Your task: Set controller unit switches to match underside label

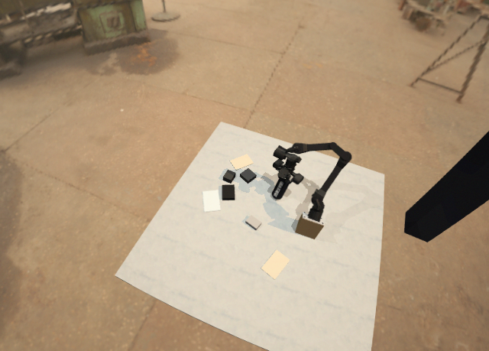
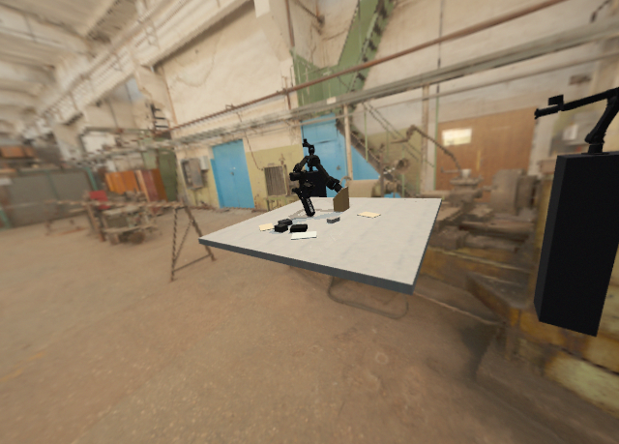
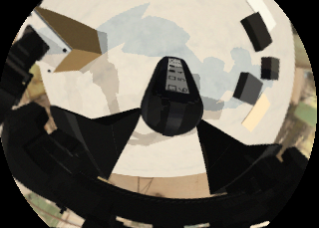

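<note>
Gripper (image 3: 171,148) at centre holds the dark grey controller unit (image 3: 173,99) tilted above the pale tabletop (image 1: 315,300); black square blocks (image 1: 247,175) lie left.

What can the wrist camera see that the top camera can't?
Only the wrist camera shows the label, a strip of little squares, on the dark box in the gripper. The squares are too blurry to read.

Only the top camera shows the whole bent arm and a green machine.

Both show the gripper holding the tilted box, the white bench, small dark blocks, cream cards and the tan block under the arm.
</note>
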